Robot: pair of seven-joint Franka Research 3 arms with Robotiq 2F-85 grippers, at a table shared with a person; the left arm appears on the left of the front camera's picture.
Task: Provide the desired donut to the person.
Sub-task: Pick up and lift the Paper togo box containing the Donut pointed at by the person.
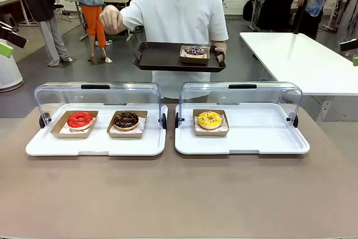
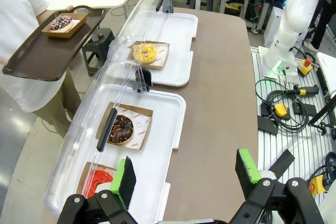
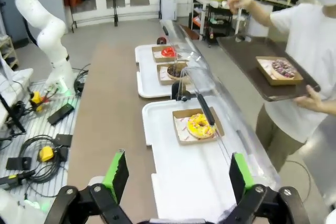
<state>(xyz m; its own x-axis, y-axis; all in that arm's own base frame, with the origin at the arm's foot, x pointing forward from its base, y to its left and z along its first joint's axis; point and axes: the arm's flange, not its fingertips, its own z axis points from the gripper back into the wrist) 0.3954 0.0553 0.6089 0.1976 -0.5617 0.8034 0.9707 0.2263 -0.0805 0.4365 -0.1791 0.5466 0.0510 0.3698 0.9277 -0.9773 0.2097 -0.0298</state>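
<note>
Three donuts lie in cardboard trays on the table. A red donut [image 1: 80,120] and a chocolate donut [image 1: 126,120] share the left white tray [image 1: 95,146]; a yellow donut [image 1: 210,120] sits on the right white tray [image 1: 263,138]. The person [image 1: 182,9] stands at the far side, holding a dark tray [image 1: 162,57] that carries a sprinkled chocolate donut [image 1: 194,51]; the other hand [image 1: 112,20] is raised. My left gripper [image 2: 186,174] hangs open high up, off to the left of the red donut [image 2: 97,182]. My right gripper [image 3: 178,176] is open, high up past the right end of the yellow donut's [image 3: 201,126] tray.
Clear hinged lids [image 1: 98,96] [image 1: 240,96] stand open at the back of both white trays. A white table [image 1: 302,60] stands at the back right. Bystanders move about behind the person. Cables and pendants [image 2: 286,111] lie on the slotted metal platform beside the table.
</note>
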